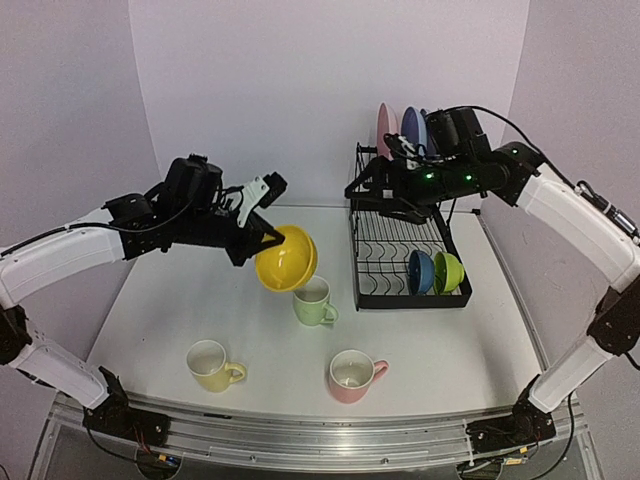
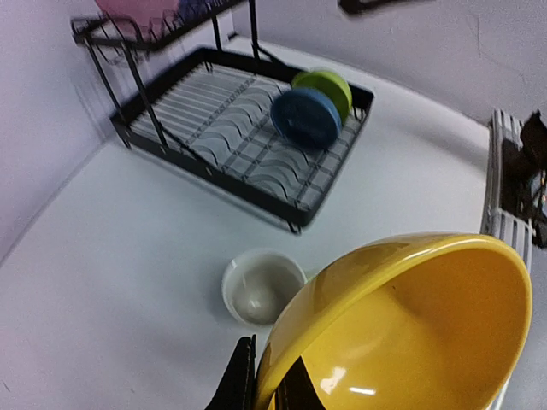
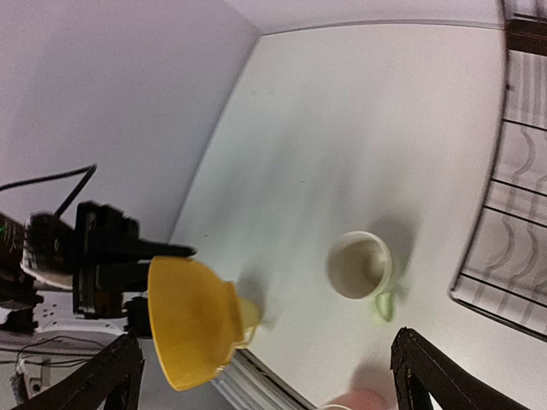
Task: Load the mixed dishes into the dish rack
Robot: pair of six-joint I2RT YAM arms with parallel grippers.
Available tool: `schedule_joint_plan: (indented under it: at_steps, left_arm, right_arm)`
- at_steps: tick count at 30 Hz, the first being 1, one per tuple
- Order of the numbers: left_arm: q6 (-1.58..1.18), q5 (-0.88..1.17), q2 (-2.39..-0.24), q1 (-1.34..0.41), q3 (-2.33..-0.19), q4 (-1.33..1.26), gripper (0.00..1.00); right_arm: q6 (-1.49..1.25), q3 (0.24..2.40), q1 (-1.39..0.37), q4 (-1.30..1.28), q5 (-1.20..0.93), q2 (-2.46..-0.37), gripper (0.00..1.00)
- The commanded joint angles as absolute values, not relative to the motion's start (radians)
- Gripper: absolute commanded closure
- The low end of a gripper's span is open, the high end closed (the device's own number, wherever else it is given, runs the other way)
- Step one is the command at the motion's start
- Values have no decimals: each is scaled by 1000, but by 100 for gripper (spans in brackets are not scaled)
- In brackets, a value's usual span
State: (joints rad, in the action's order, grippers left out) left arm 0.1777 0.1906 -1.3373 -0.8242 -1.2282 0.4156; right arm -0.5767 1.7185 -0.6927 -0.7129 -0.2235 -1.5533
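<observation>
My left gripper (image 1: 262, 238) is shut on the rim of the yellow bowl (image 1: 287, 258) and holds it tilted in the air above the pale green mug (image 1: 315, 300). In the left wrist view the bowl (image 2: 410, 333) fills the lower right, its rim between my fingers (image 2: 242, 380). The black dish rack (image 1: 385, 250) stands at the right, with the dark blue bowl (image 1: 420, 271) and green bowl (image 1: 448, 271) on edge in its lower tray. A pink plate (image 1: 386, 128) and a blue plate (image 1: 413, 130) stand on the upper shelf. My right gripper (image 1: 372, 183) is open and empty by the upper shelf.
A yellow mug (image 1: 212, 365) and a pink mug (image 1: 352, 375) stand near the table's front edge. The right wrist view shows the bowl (image 3: 192, 320), the pale green mug (image 3: 361, 266) and the rack's edge (image 3: 513, 239). Walls close in at the back and the sides.
</observation>
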Motion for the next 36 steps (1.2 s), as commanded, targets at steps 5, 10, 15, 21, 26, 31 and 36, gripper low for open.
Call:
schedule_joint_plan:
  at_steps: [5, 10, 15, 21, 26, 31, 36]
  left_arm:
    - [55, 127, -1399, -798, -1382, 155, 100]
    - [11, 197, -1397, -798, -1373, 128, 100]
    - [-65, 288, -1399, -793, -1379, 105, 100]
    - [-98, 303, -1420, -775, -1394, 116, 100]
    - [-91, 315, -1425, -775, -1395, 101, 100]
    - [-91, 311, -1424, -770, -1380, 113, 100]
    - [-87, 313, -1425, -765, -1354, 119, 88]
  right_arm:
    - [-740, 1691, -817, -336, -396, -1602, 2]
    - [-743, 1658, -843, -333, -308, -1609, 2]
    - [-741, 1678, -855, -325, -314, -1643, 7]
    - [-753, 1695, -861, -323, -346, -1659, 22]
    - [-757, 1698, -864, -323, -358, -1669, 39]
    - [-744, 1691, -863, -322, -342, -1648, 70]
    - [-736, 1657, -863, -331, -285, -1614, 100]
